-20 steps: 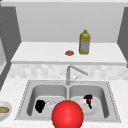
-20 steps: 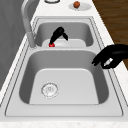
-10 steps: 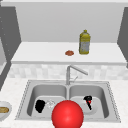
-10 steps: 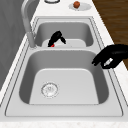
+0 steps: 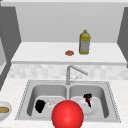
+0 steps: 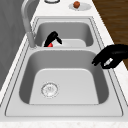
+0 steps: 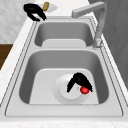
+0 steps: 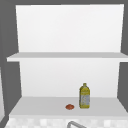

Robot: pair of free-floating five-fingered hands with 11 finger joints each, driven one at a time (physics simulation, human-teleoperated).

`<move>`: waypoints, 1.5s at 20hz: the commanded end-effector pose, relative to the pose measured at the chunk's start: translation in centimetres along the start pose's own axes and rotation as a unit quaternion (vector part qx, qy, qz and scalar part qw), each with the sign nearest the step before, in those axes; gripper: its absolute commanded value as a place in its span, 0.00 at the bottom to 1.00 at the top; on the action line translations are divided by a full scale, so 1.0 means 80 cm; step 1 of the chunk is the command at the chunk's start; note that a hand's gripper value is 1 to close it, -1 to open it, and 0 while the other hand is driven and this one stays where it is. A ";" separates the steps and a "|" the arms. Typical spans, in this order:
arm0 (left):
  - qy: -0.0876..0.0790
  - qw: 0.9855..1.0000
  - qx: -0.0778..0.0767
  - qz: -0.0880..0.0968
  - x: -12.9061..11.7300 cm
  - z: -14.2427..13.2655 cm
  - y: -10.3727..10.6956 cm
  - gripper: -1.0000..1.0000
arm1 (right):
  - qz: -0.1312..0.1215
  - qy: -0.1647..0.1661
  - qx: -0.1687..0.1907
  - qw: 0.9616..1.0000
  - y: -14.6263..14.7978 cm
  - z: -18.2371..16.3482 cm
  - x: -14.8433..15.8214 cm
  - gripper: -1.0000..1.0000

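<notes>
Sink (image 5: 110, 100): I am watching both hands over its two basins; the left basin is lying under my left hand, the right basin under my right hand.
Faucet (image 5: 72, 72): it is standing behind and between my two hands, its spout reaching toward the right hand's basin.
Red ball (image 5: 67, 114): it is sitting in front of both hands and between them, at the sink's near edge in the front view.
Plate (image 7: 71, 88): it is lying flat in the right basin, directly beneath my right hand.
Bottle (image 5: 84, 42): it is standing upright on the shelf, well behind and above my right hand.
Left hand (image 6: 111, 57): it is hanging over the front rim of the left basin, fingers curling downward and grasping nothing.
Right hand (image 7: 79, 82): it is reaching down to the plate, fingers spread beside a small red thing.
Red thing (image 7: 84, 90): it is resting on the plate, just under my right hand's fingertips, not pinched.
Bowl (image 5: 3, 110): it is sitting on the counter to the left of my left hand.
</notes>
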 end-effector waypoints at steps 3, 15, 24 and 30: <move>0.000 1.000 0.000 0.000 0.000 0.000 0.000 0.50 | -0.007 -0.006 0.008 1.000 -0.003 -0.008 -0.001 0.00; 0.000 1.000 0.000 0.000 0.000 0.000 0.000 0.50 | -0.006 -0.013 0.005 1.000 0.016 -0.023 -0.007 0.00; 0.000 1.000 0.000 0.000 0.000 0.000 0.000 0.50 | -0.018 -0.031 -0.046 0.998 0.023 -0.031 -0.024 1.00; 0.000 1.000 0.000 0.000 0.000 0.000 0.000 0.50 | -0.046 -0.045 -0.083 0.994 0.015 -0.029 -0.025 1.00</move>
